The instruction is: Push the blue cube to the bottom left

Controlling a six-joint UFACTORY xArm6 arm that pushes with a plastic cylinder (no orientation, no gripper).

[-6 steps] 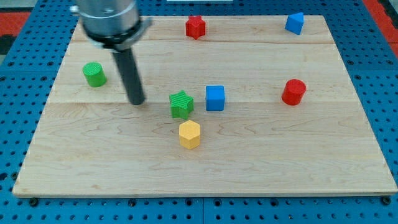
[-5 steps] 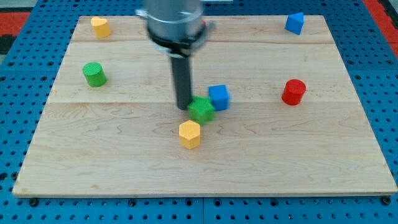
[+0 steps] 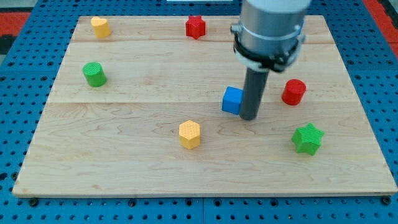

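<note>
Surroundings: blue pegboard frames a pale wooden bench (image 3: 124,168).
Blue cube (image 3: 232,100): near bench centre, slightly toward the right edge.
My tip (image 3: 249,117): touching or just beside the cube's right face.
Pincer: none fitted; the arm ends in a plain rod.
Step in hand: push from the cube's upper-right side, keeping the line aimed at the bottom left corner.
Hazard: yellow hexagonal block (image 3: 189,134) lies close to that line; a glancing contact is likely.
Open room: lower left quarter holds no blocks but the yellow one; green cylinder (image 3: 94,74) sits well apart near the left edge.
</note>
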